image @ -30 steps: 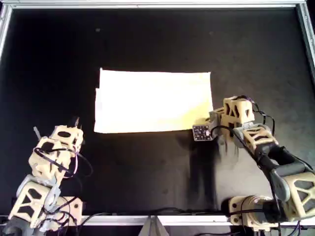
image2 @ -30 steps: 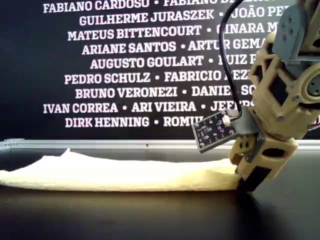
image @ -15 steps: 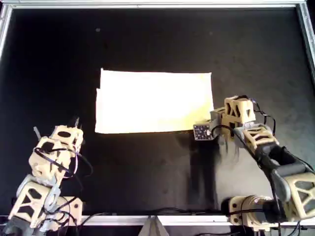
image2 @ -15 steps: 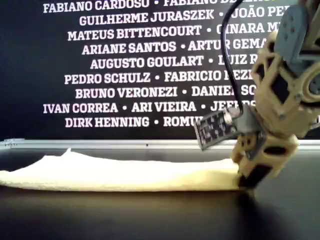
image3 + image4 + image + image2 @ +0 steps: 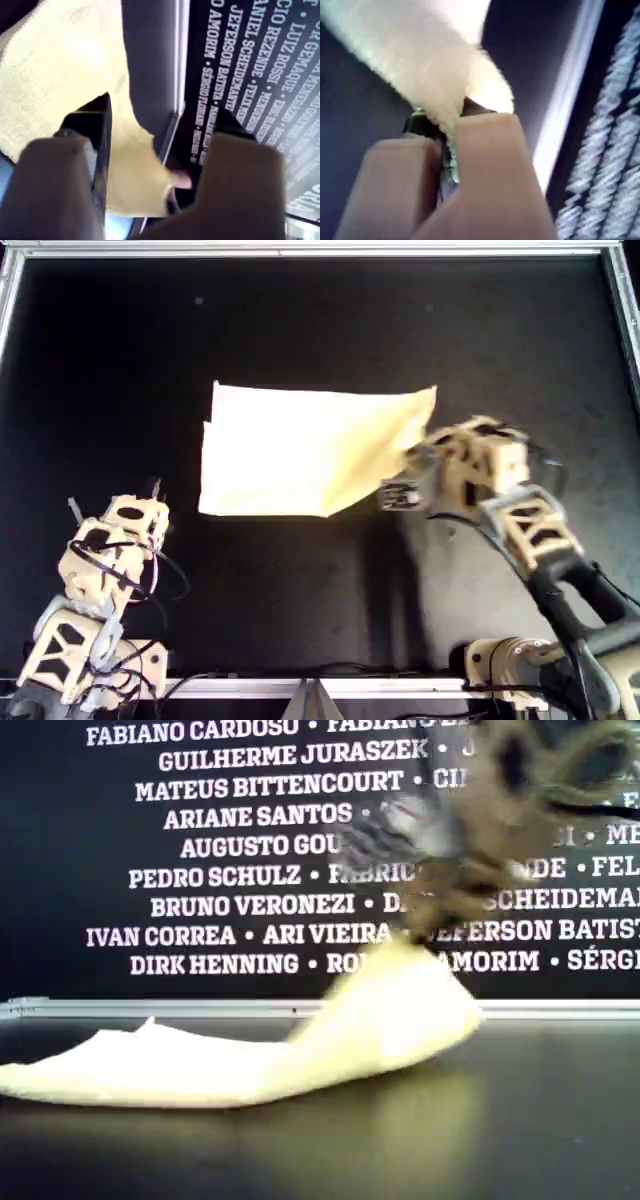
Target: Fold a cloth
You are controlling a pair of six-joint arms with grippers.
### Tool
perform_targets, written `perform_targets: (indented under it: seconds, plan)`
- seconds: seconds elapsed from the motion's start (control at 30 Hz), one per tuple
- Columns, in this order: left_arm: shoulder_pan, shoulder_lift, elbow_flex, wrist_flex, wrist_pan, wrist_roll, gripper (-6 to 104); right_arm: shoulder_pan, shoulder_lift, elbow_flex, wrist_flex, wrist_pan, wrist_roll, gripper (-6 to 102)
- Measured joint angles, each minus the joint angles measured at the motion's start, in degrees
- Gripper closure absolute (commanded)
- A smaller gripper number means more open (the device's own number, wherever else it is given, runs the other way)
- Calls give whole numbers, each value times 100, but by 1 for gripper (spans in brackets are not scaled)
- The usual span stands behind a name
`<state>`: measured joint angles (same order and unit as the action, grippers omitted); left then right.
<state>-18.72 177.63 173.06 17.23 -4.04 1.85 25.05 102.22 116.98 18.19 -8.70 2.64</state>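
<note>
Where the lower right corner of the cloth [image 5: 300, 450] rises off the black counter [image 5: 300, 310] in the overhead view, the second hand [image 5: 422, 448] is clenched on it. The second wrist view shows its two tan fingers [image 5: 485, 150] pinched tight on a fuzzy fold of cloth [image 5: 435, 75]. From the exterior view that hand [image 5: 445, 905] is a motion blur in the upper right of the frame. The cloth [image 5: 380, 1020] peaks up to it, and the remainder lies flat toward the exterior view's left, in front of the wall of white names [image 5: 230, 820].

The first hand [image 5: 115, 498] sits near the lower left of the overhead frame, apart from the cloth. In the first wrist view it [image 5: 155, 135] is released, its fingers [image 5: 92, 125] spread wide with cloth [image 5: 60, 65] visible beyond them.
</note>
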Motion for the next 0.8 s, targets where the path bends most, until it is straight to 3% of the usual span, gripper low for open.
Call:
perform_targets:
  seconds: [0.13, 0.8]
  plan:
    - [0, 0, 0, 0, 0, 0, 26, 773, -817, -1081, 0, 9, 0, 97]
    - [0, 0, 0, 0, 0, 0, 26, 2988, -6311, -7295, 0, 18, 0, 96]
